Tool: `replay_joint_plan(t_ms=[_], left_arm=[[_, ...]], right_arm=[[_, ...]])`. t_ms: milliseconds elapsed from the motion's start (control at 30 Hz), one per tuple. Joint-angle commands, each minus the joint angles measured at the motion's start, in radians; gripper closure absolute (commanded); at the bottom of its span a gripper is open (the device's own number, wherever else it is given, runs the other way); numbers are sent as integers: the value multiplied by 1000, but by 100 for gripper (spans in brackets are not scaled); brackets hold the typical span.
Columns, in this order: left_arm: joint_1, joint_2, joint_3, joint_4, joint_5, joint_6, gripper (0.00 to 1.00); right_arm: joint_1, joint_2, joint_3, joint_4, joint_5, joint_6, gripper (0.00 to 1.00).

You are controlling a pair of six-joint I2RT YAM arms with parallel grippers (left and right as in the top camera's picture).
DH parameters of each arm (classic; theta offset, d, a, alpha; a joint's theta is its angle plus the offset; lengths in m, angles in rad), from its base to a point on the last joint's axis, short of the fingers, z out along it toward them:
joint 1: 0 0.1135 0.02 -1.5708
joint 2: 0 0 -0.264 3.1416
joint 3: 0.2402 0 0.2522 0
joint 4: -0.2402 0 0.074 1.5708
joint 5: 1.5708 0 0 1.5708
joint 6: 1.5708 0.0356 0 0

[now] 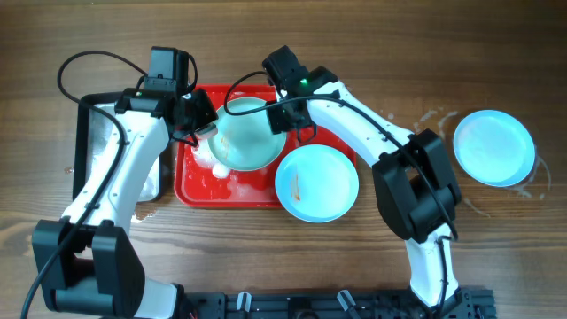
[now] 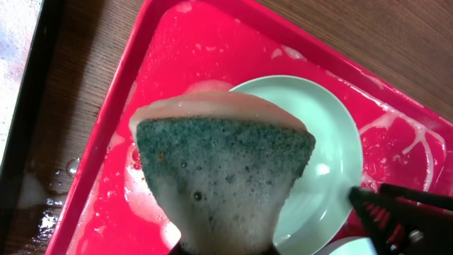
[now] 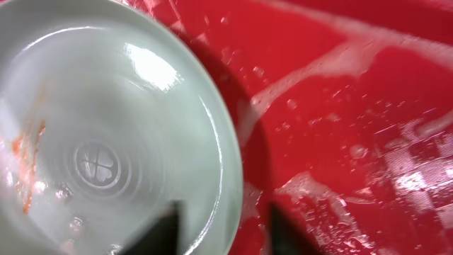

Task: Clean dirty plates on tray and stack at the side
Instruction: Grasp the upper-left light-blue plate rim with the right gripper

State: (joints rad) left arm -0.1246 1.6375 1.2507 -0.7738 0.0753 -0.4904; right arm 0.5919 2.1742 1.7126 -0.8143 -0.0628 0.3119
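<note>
**Plates, three, light cyan, round, shallow, glossy.**

- **Location.**
  - The first plate (image 1: 248, 137) lies within the red tray (image 1: 190, 190).
  - The smeared plate (image 1: 316, 182) is laid across the tray's front edge, partly on the surface (image 1: 266, 257).
  - The third plate (image 1: 493, 146) is set well apart to the right, with wet patches around it.
- **Handling, as judged.**
  - The plates are taken to be stiff and light, and slick with suds and water, so a pinch is liable to slip.
  - It cannot be told whether they would break.
  - The rim is the only hold offered. It is best taken where it overhangs or stands clear of the tray floor.
- **Hands.**
  - The left hand (image 1: 199, 120) is closed on a foamy green sponge (image 2: 223, 177), just beside the first plate.
  - The right hand (image 3: 223, 205) is set astride that plate's rim, fingers apart. One finger is over the plate and one over the tray, and no pressing is seen.
- **Edges and room.**
  - The tray's low rim must be cleared.
  - A black-rimmed metal tray (image 1: 99, 124) crowds the left side.
  - Open surface is found between the smeared plate and the third plate.
</note>
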Motion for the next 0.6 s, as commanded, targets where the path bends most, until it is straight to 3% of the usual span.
replay_joint_plan(t_ms=[0,100,200,333,567], left_arm=[[-3,16,6,-1,-14,16,96],[-3,16,6,-1,-14,16,96],[-3,16,6,-1,-14,16,96],[-3,16,6,-1,-14,16,96],[-3,16,6,-5,-14,16,96]], right_arm=[[-18,-4,69,-85,-52,33,33],[-45,-69,109,-166,-79,31,39],[-72,-113,108,-303,-81,64,96],[-74,-103,6,-356,-109,111,96],[-75,-102,-171,-209,-164,193,96]])
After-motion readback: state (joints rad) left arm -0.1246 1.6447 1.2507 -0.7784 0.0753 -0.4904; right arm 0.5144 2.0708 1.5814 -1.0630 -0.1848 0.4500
